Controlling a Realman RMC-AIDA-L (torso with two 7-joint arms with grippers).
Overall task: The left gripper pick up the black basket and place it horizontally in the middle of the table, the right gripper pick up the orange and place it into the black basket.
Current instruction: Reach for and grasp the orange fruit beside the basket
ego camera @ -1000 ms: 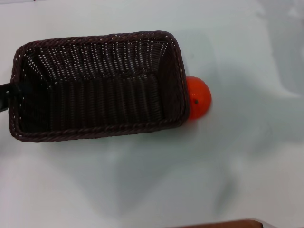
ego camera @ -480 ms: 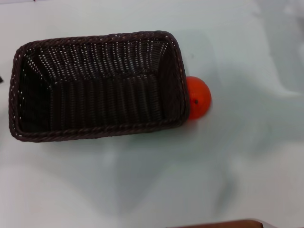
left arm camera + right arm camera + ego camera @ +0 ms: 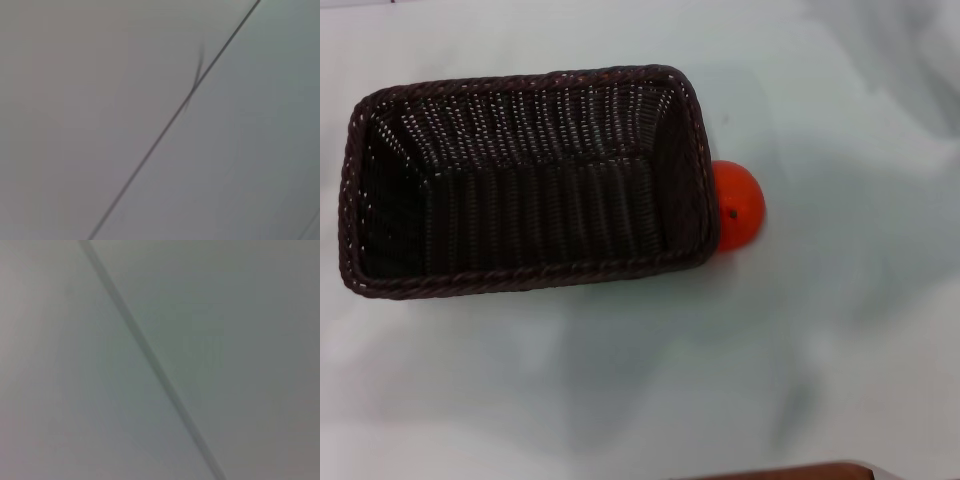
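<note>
The black basket (image 3: 525,180) lies lengthwise on the white table (image 3: 640,380) in the head view, left of centre, its opening up and nothing inside it. The orange (image 3: 737,205) sits on the table touching the basket's right end, partly hidden by the rim. Neither gripper shows in the head view. Both wrist views show only pale blank surface crossed by a thin dark line.
A brown wooden edge (image 3: 790,470) shows at the bottom of the head view. Bare white tabletop lies in front of the basket and to the right of the orange.
One second ago the left gripper's dark piece was at the basket's left end. It drew away to the left and is now out of view. Basket and orange have not moved.
</note>
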